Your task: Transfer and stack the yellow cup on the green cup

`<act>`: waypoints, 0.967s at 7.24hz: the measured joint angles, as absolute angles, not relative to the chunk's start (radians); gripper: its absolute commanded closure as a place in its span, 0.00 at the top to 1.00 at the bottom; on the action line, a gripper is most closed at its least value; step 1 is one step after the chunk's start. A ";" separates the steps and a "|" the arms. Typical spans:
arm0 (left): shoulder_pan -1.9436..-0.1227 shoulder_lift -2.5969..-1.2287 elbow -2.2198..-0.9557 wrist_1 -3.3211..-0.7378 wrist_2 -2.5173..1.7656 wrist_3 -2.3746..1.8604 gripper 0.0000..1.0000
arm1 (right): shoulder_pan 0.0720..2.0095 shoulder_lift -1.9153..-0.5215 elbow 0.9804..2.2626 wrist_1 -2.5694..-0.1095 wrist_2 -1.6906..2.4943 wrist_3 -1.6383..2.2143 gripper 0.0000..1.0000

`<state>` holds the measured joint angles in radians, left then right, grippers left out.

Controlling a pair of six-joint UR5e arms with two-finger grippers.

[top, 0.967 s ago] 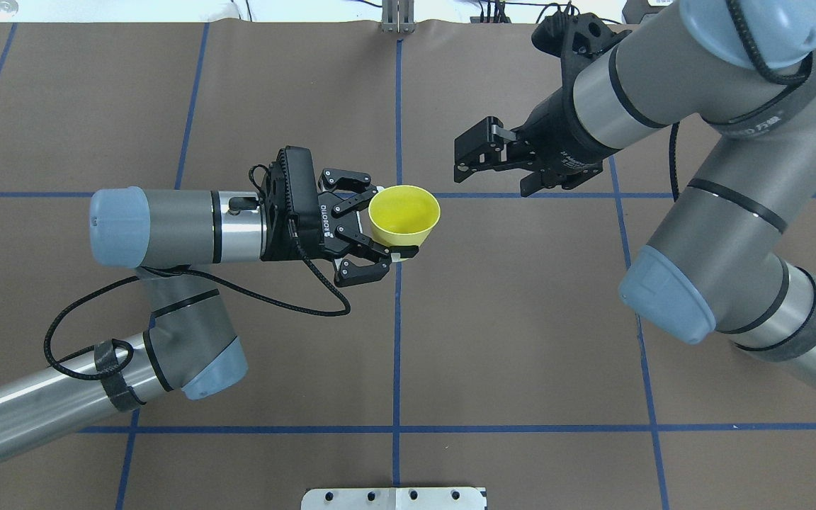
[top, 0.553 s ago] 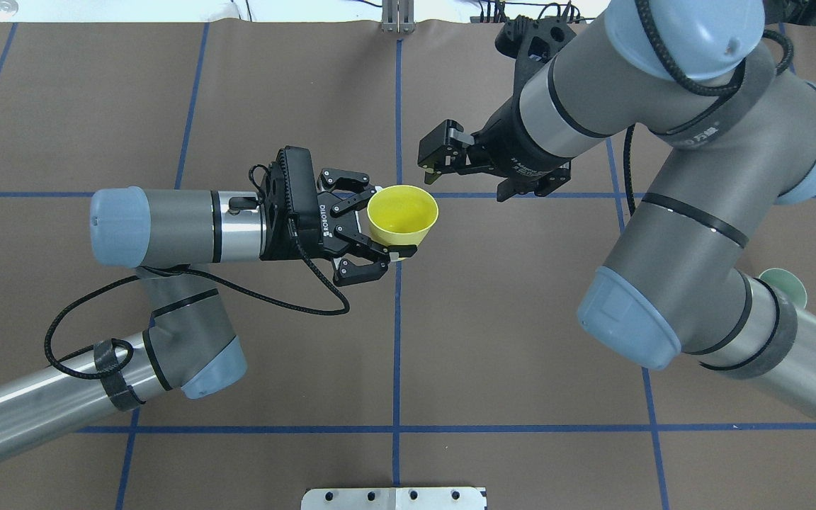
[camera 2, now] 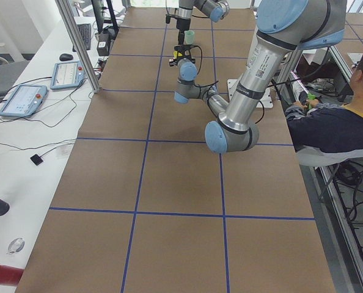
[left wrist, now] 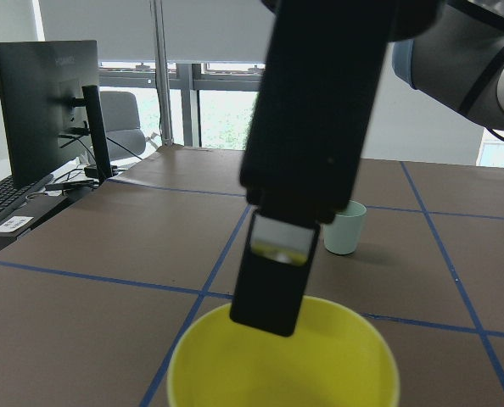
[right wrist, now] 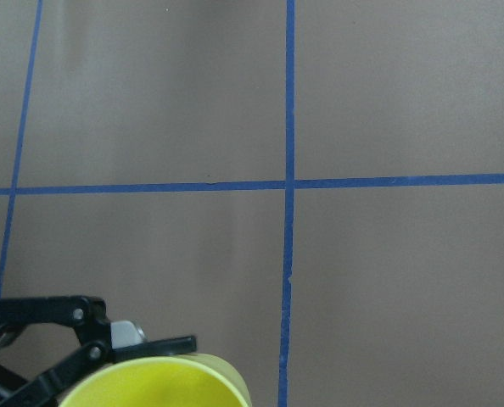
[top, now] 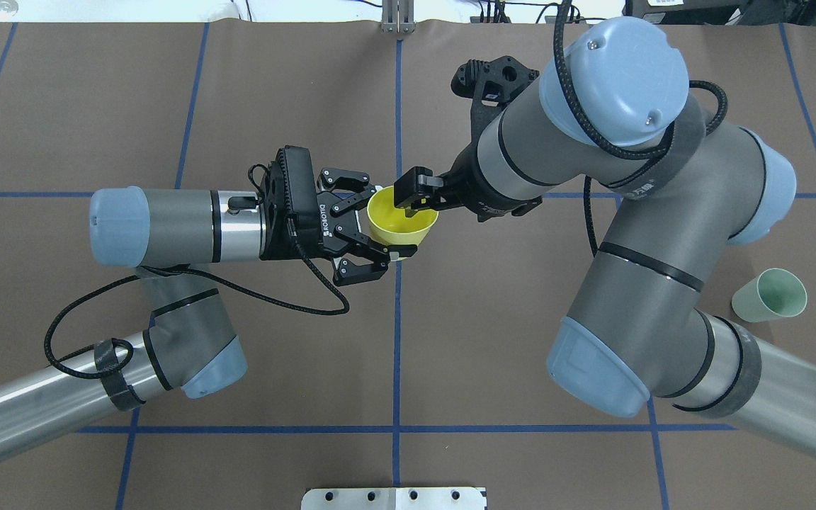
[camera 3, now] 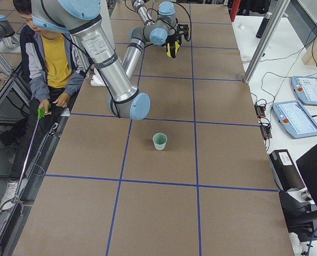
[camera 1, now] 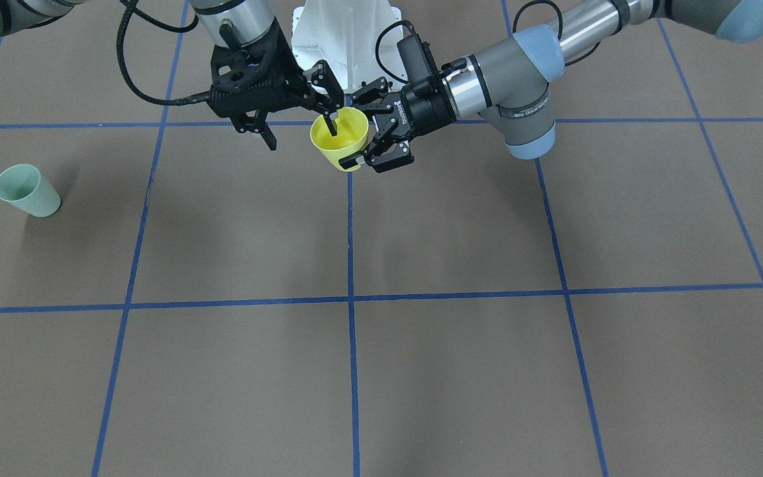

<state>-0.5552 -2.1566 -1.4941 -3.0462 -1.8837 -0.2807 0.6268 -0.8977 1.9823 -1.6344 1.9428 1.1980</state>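
Overhead exterior view, read from left to right: the left arm (top: 167,227) comes in level from 9 o'clock, and the left gripper (top: 388,225) is clamped on the yellow cup (top: 408,230), one finger on the wall at 11 o'clock and the other at 5 o'clock. The cup is held up off the table (top: 273,106), mouth up and tipped a little, just beside the crossing of two blue tape lines (top: 399,319). From 2 o'clock the right arm (top: 627,234) reaches in, and the right gripper (top: 445,208) stands with its jaws apart across the cup's rim. In the front-facing view one finger dips inside the yellow mouth while the other hangs outside, clear of the wall. The left wrist camera shows that inner finger (left wrist: 273,280), black with a pale pad, hanging down into the cup without pressing on the rim. Far out at 4 o'clock from the yellow cup, well apart from both grippers, the green cup (top: 769,296) stands upright on the table, mouth up.
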 measured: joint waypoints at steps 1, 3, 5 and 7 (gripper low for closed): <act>-0.555 -2.157 -1.494 -3.046 -1.884 -0.281 0.00 | 0.619 -0.896 1.975 -1.635 1.943 1.196 0.99; -0.555 -2.155 -1.494 -3.049 -1.884 -0.281 0.00 | 0.613 -0.892 1.959 -1.636 1.958 1.192 0.99; -0.555 -2.150 -1.493 -3.056 -1.884 -0.281 0.00 | 0.618 -0.884 1.950 -1.671 2.011 1.159 0.99; -0.555 -2.147 -1.493 -3.058 -1.884 -0.281 0.00 | 0.648 -0.846 1.947 -1.759 2.078 1.103 0.99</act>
